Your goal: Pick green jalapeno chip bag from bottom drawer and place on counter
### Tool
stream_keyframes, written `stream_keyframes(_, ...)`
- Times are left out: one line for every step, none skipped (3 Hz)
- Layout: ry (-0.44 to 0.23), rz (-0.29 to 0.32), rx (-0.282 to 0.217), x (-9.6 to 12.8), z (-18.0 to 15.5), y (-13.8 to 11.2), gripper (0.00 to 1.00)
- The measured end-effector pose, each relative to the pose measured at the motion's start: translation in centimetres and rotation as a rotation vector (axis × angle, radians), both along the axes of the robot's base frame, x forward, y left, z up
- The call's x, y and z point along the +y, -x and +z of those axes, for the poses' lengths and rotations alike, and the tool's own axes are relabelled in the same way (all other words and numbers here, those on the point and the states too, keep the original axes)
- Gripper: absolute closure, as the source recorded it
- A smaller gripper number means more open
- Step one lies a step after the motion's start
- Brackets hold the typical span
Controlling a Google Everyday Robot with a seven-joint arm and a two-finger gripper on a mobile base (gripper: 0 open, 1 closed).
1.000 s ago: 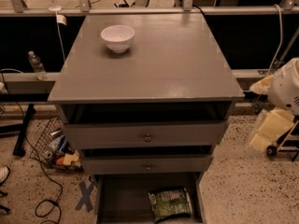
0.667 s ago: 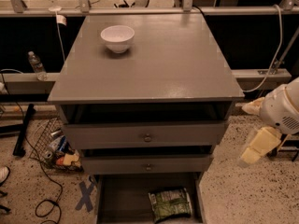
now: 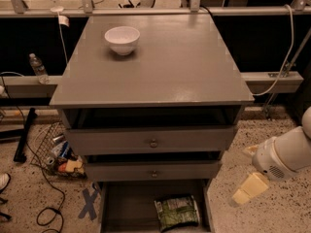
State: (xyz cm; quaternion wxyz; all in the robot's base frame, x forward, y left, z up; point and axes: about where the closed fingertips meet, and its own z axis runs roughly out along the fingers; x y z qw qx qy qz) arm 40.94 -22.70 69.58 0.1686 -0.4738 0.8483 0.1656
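A round white ceramic bowl point(image 3: 122, 39) sits far left on the wide matte grey counter point(image 3: 184, 67). Two knobbed grey drawers point(image 3: 151, 141) jut out above the open bottom drawer point(image 3: 121, 208). The crinkled green jalapeno chip bag point(image 3: 177, 211) lies flat inside it at the right, left of the cream gripper point(image 3: 249, 187), which hangs apart outside the cabinet; it is fully open.

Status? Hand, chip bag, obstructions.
Hand low, right of cabinet, touching nothing. Green jalapeno chip bag lies in open bottom drawer, right side. Nothing on the bag; white bowl on counter, back left.
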Motion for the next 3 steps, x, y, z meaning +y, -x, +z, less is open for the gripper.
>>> stream_keyframes(-0.006, -0.004, -0.001, 0.0, -0.1, 0.0, 0.0)
stream_keyframes(-0.011, -0.021, 0.045, -0.3, -3.5, 0.5, 0.0)
stream_keyframes(-0.024, -0.037, 0.145, -0.8, -8.9, 1.1, 0.0)
